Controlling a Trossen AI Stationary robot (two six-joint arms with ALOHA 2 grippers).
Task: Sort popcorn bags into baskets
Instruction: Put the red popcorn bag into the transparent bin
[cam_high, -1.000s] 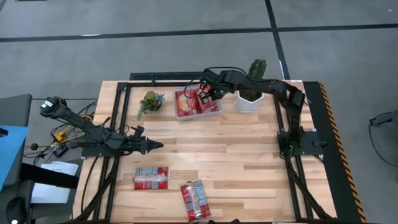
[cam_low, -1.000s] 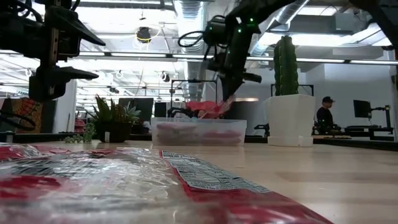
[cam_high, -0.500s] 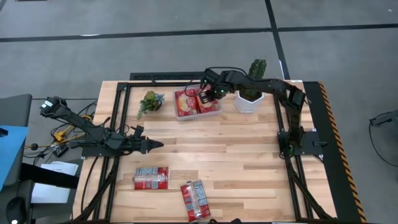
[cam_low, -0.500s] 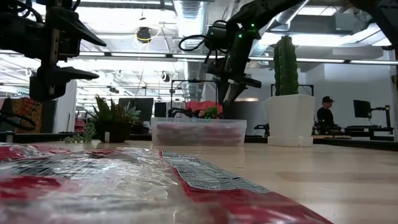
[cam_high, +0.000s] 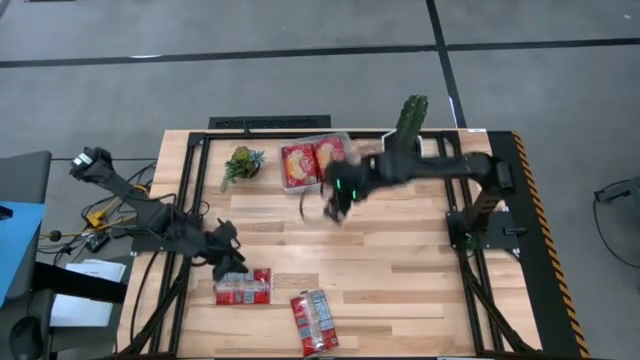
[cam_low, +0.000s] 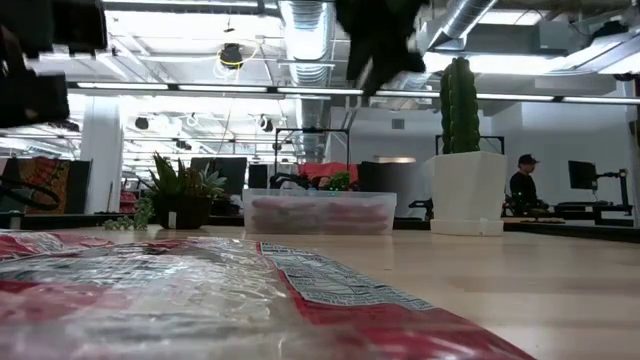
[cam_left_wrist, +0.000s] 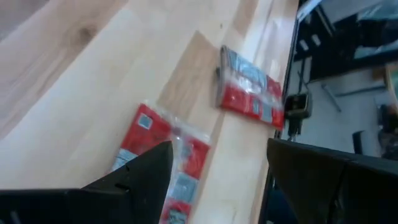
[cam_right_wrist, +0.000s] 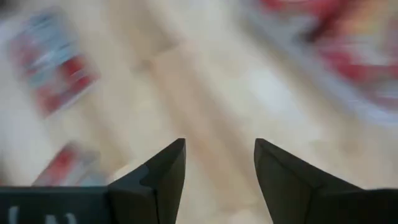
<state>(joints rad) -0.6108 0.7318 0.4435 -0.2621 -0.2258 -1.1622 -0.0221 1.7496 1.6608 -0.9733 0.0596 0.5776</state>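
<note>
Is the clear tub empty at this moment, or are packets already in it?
Not empty. From above, the clear tub holds two red packets lying flat side by side; two more packets lie out on the table.

Plants on a wooden tabletop (cam_high: 390, 250)

A tall green cactus (cam_high: 412, 115) in a white pot (cam_low: 466, 193) stands at the far edge; a small leafy plant (cam_high: 241, 163) sits well apart from it. A person (cam_low: 521, 188) sits in the room behind.

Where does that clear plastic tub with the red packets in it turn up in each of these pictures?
High view: the clear tub sits at the table's far edge, between the small leafy plant and the cactus pot.
Low view: the tub is mid-picture, in the distance.
Left wrist view: not in it.
Right wrist view: blurred red in a corner, perhaps the tub; cannot tell.
Shared landmark: the cactus pot.
</note>
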